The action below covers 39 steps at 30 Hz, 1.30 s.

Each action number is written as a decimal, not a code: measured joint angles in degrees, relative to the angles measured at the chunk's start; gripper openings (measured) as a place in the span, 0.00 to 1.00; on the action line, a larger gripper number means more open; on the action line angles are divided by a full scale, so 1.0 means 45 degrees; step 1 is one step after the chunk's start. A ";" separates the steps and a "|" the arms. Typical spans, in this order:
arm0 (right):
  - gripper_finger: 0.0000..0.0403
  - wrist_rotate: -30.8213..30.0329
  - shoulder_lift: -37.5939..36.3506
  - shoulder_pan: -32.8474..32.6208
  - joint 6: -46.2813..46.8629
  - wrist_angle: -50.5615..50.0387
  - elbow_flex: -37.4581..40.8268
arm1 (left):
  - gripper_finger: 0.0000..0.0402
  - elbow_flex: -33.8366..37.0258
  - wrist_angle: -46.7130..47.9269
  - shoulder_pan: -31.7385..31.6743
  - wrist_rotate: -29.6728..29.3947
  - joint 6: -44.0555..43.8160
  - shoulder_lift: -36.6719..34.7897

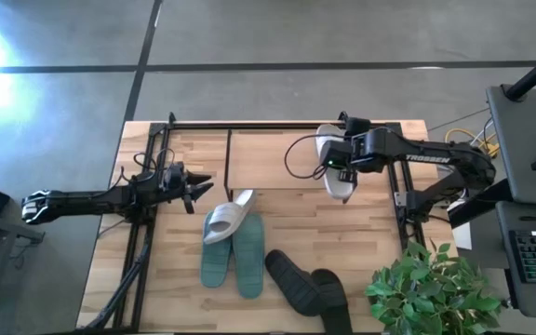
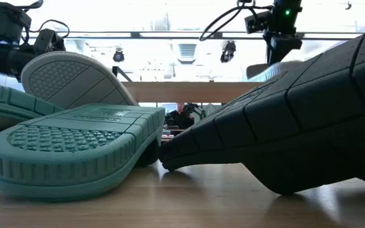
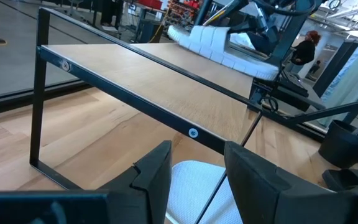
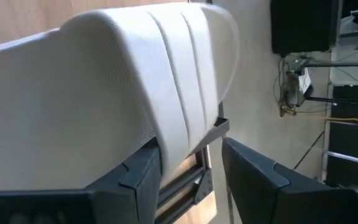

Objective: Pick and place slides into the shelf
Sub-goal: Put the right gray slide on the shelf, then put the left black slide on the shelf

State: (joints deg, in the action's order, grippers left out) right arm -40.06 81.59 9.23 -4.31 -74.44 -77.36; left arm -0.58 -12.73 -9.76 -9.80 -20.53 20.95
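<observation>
My right end effector [image 1: 340, 160] is gripping 1 white slide [image 1: 336, 172] by its strap, holding it off the desk [image 1: 380, 237] at the right end of the shelf [image 1: 273, 160] – the strap is showing ribbed in the left wrist view. My left end effector [image 1: 200, 189] is sitting w/ fingers [image 3: 151, 180] parted, nothing in them, just left of the shelf's front edge & pointing at the other white slide [image 1: 223, 220]. That 1 is lying tilted, resting partly on the teal pair [image 1: 234, 261], which is lying soles-up side by side in front of the shelf. The black pair [image 1: 307, 282] is lying near the desk's front edge, right of the teal ones – the 2 touching each other. Shelf board is carrying 1 white slide at its right end as far as I'm seeing.
</observation>
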 joint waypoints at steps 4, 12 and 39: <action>0.40 0.0011 -0.0047 0.0000 0.0036 -0.0097 0.0000 | 0.33 0.0000 -0.0013 0.0005 0.0005 0.0002 0.0000; 0.40 0.0008 -0.0196 -0.0024 0.0902 -0.0709 0.0000 | 0.33 -0.0010 -0.0023 0.0003 0.0005 0.0000 0.0001; 0.34 1.4869 -0.0785 -0.4025 1.4598 0.6567 0.2628 | 0.33 -0.0019 -0.0121 0.0000 0.0005 0.0000 -0.0024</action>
State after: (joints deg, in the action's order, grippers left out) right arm 26.85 78.06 -8.88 61.38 -44.88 -65.54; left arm -0.67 -13.28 -9.76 -9.78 -20.53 20.84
